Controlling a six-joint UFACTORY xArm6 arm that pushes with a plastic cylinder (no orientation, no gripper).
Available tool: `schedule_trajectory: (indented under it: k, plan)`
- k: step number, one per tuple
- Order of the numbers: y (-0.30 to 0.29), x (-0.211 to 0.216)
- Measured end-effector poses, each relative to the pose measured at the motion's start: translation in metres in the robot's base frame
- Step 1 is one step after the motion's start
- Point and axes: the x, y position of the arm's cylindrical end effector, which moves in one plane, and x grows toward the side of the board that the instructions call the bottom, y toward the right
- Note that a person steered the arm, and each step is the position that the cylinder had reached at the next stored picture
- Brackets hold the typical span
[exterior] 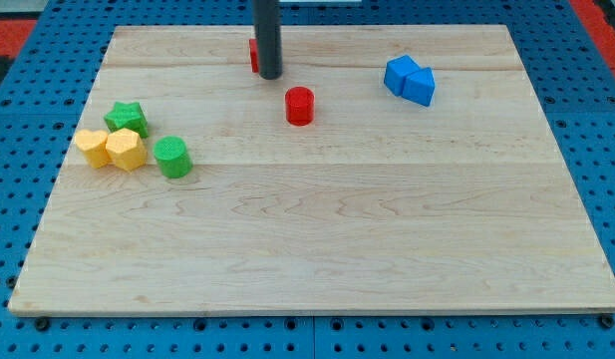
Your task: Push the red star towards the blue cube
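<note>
The red star (253, 55) lies mostly hidden near the view's top, well left of the blue cube (398, 74).

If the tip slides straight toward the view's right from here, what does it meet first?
Probably nothing until the blue blocks. My tip sits against a mostly hidden red block; the red cylinder looks just below that line, though depth is unclear.

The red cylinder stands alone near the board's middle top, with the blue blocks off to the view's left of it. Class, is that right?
Not quite. The camera view shows the blue blocks to the view's right of the red cylinder, not its left. The rest holds.
</note>
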Motion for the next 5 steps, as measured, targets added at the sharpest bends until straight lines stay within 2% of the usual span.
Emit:
schedule_trajectory:
  k: [1, 2, 3, 4, 5]
  plan:
    - [-0.052, -0.002]
    - [-0.073, -0.004]
    - [-0.04, -0.043]
    - [-0.034, -0.055]
    - [-0.015, -0.036]
